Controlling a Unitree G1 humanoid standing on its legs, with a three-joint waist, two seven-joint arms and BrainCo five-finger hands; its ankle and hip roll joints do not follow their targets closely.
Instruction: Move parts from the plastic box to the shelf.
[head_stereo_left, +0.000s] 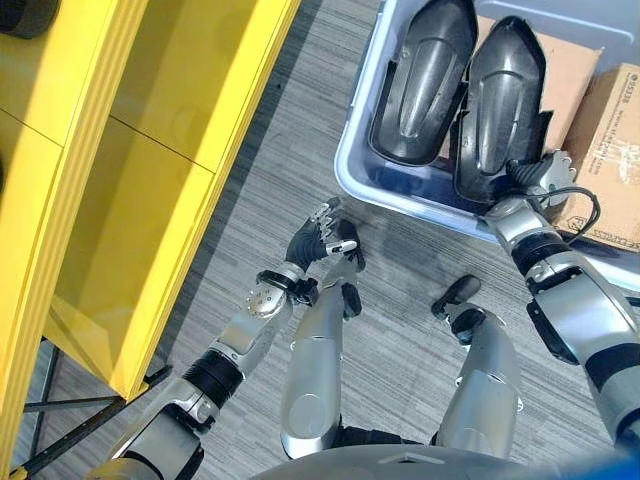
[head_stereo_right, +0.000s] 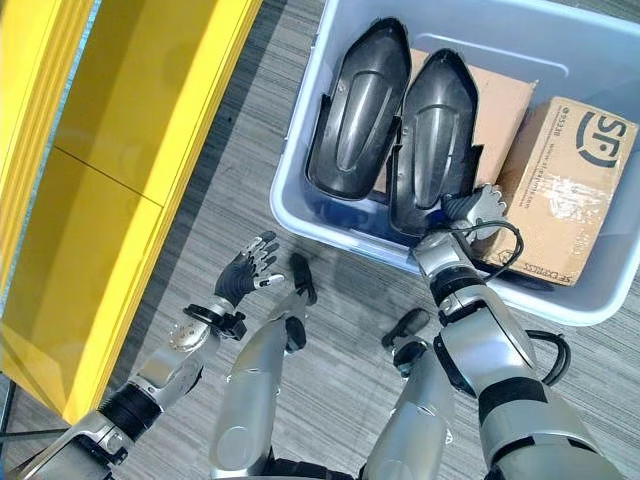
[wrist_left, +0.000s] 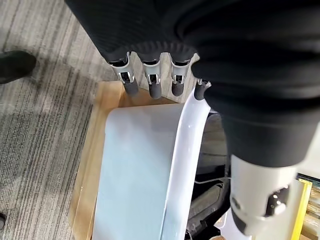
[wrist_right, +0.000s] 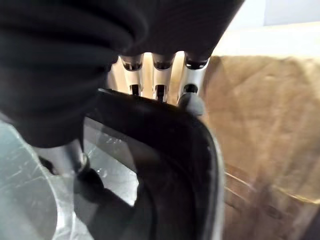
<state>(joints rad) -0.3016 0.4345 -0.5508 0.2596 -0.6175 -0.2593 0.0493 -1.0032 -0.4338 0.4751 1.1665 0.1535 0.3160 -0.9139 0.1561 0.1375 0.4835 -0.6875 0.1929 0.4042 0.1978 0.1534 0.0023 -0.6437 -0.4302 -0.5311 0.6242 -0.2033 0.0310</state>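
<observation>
The right arm is stretched forward, and its right hand (head_stereo_right: 478, 208) is closed over a dark edge, fingers (wrist_right: 159, 75) on one side and thumb on the other. The left hand (head_stereo_right: 245, 268) is held lower, empty, fingers loosely extended

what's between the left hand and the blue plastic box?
Only bare grey carpet, seen in the right eye view, between the left hand and the pale blue plastic box.

2 black parts (head_stereo_right: 400, 135) in plastic box (head_stereo_right: 300, 190)
</observation>
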